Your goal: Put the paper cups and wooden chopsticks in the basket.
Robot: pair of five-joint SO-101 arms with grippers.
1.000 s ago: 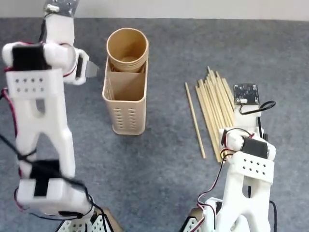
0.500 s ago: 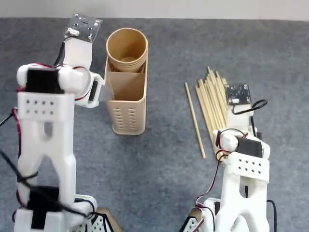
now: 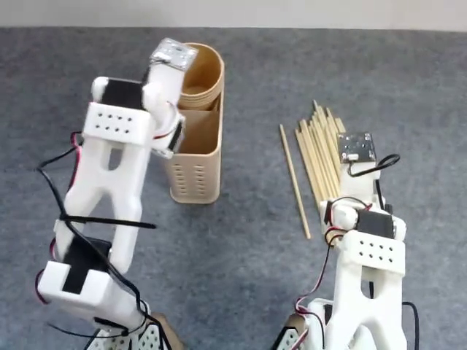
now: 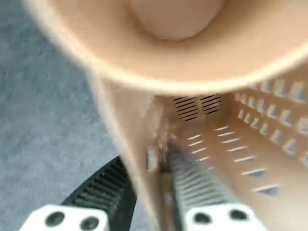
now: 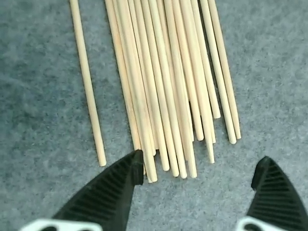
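A tan slotted basket (image 3: 191,173) stands upright left of centre, with a paper cup (image 3: 193,69) nested in its far compartment. My left gripper (image 3: 172,135) sits over the basket's left wall. In the left wrist view the gripper (image 4: 151,161) is shut on that wall (image 4: 144,120), one finger outside and one inside, with the cup's rim (image 4: 192,72) just beyond. Several wooden chopsticks (image 3: 326,149) lie bundled on the right, and a single one (image 3: 294,181) lies apart. My right gripper (image 5: 202,163) hangs open above the near ends of the bundle (image 5: 168,86), holding nothing.
Grey carpet (image 3: 241,240) covers the table between the basket and the chopsticks. The basket's near compartment (image 4: 250,144) holds only my inner finger. The lone chopstick (image 5: 86,86) lies just outside my right gripper's span.
My left arm has swung right from the table's left side to the basket and closed over its left wall. The right arm has shifted slightly left over the chopsticks.
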